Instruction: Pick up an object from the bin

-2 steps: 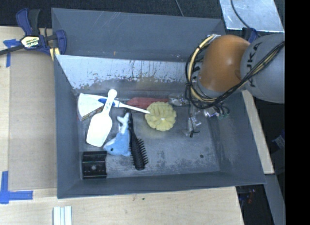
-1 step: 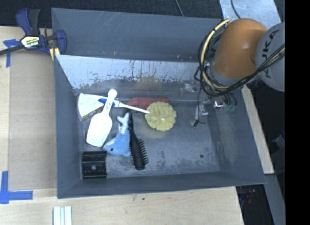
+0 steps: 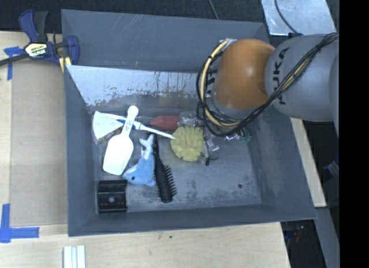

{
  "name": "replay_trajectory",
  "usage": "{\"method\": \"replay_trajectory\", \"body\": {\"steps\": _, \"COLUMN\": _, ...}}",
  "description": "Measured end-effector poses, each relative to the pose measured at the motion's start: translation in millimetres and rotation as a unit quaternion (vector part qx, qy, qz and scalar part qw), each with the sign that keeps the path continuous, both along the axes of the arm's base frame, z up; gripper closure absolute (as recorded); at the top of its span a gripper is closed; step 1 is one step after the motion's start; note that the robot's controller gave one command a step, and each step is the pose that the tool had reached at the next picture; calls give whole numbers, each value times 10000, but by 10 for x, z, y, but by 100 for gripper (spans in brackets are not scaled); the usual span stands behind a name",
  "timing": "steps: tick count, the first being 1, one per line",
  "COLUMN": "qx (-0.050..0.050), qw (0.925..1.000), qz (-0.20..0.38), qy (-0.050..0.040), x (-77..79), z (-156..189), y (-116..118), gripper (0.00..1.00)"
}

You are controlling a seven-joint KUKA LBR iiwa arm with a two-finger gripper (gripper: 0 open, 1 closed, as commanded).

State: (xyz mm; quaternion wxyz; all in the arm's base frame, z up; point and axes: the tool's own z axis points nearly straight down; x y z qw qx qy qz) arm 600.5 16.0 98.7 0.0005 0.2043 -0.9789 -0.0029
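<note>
Yellow lump (image 3: pixel 185 143) sits mid-bin, right up against the pincer (image 3: pixel 208 149) on its left. Can't tell how wide the pincer is open or whether it has hold of anything. Looks like the approach step to me, so next it'd need to close round the lump and lift. A red thing (image 3: pixel 164 123) lies just beyond the lump. Brush (image 3: pixel 165 183), blue toy (image 3: pixel 142 172) and scoop (image 3: pixel 118 153) are further left, probably no bother.

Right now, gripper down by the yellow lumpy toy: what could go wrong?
1. The gripper sits at the right edge of the yellow lumpy toy, not over its middle: a grasp may slip off.
2. A white stick and a red thing lie close by the toy's left side and may get dragged along.
</note>
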Motion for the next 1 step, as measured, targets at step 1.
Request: {"method": "replay_trajectory", "body": {"steps": 1, "qx": -21, "qw": 9738, "qz": -2274, "qy": -45, "x": -62, "z": -271, "y": -44, "gripper": 0}}
